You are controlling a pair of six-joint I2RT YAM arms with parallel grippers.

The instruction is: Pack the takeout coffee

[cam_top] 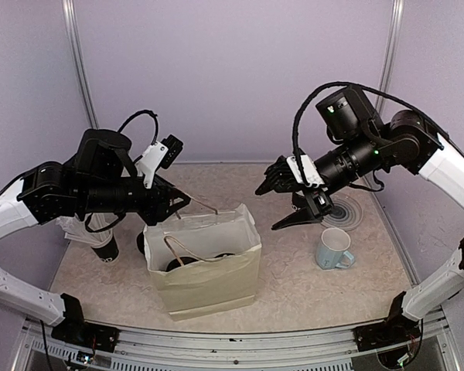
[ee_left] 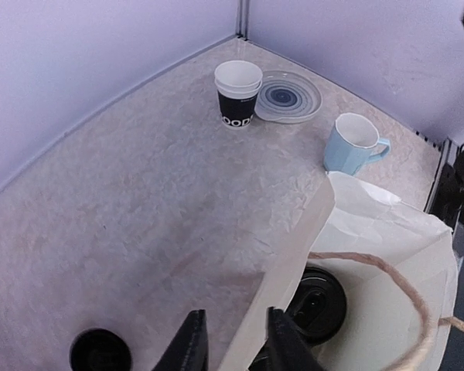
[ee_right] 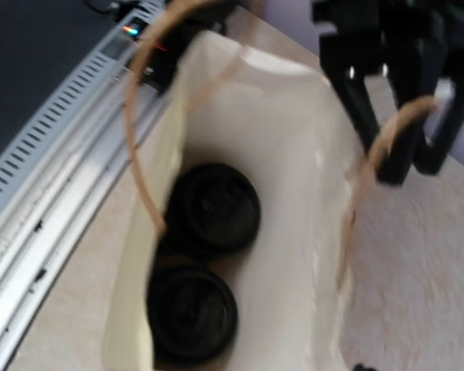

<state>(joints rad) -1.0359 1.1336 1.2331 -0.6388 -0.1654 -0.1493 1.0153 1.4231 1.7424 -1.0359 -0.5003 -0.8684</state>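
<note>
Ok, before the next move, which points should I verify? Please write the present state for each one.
1. Paper bag stands upright with its mouth open: ok.
2. First lidded cup and second lidded cup sit in the bag, lids on: ok.
3. Right gripper is open, empty and beside the bag: ok.
4. Left gripper straddles the bag's rim; whether it grips the rim firmly: cannot tell.
5. All coffee packed: not ok. A third black cup appears to stand on the table outside the bag.
6. Light-blue mug stands apart from the bag: ok.
</note>
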